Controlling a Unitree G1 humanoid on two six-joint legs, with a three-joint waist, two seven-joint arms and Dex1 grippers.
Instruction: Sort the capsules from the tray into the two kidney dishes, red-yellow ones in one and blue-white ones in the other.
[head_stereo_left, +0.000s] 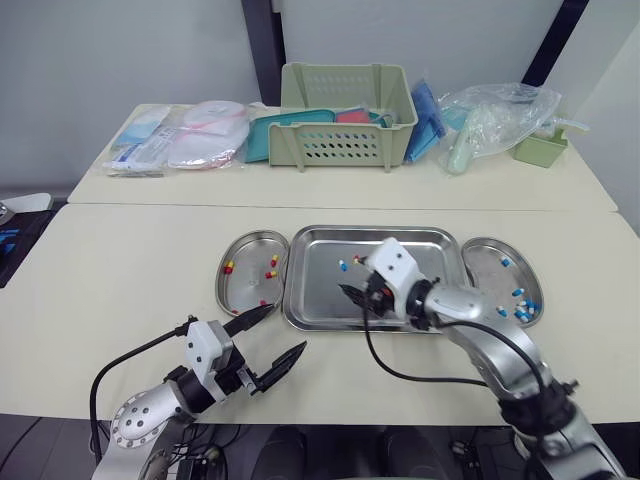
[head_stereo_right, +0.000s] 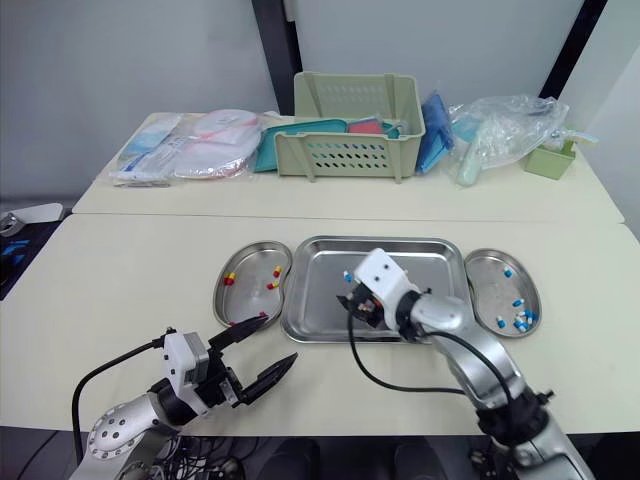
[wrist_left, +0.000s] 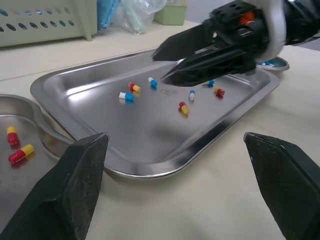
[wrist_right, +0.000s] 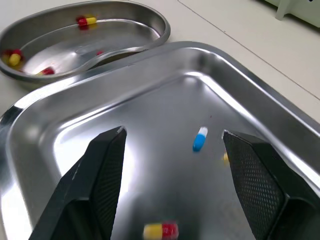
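Observation:
The steel tray (head_stereo_left: 320, 290) lies mid-table and holds several loose capsules of both kinds (wrist_left: 155, 92). My right gripper (head_stereo_left: 355, 297) hovers open low over the tray's left half, holding nothing. A blue-white capsule (wrist_right: 199, 139) lies between its fingers, and a red-yellow one (wrist_right: 160, 231) lies nearer the wrist. The left kidney dish (head_stereo_left: 245, 250) holds red-yellow capsules (head_stereo_left: 272, 266). The right kidney dish (head_stereo_left: 485, 265) holds blue-white ones (head_stereo_left: 522, 305). My left gripper (head_stereo_left: 287, 329) stands open and empty over the bare table, just in front of the left dish.
A second table behind carries a green slotted basket (head_stereo_left: 345, 115), plastic packets (head_stereo_left: 180, 140), a clear bag (head_stereo_left: 490, 120) and a small green cup (head_stereo_left: 540, 148). A black cable (head_stereo_left: 400, 372) loops from my right wrist over the table's front strip.

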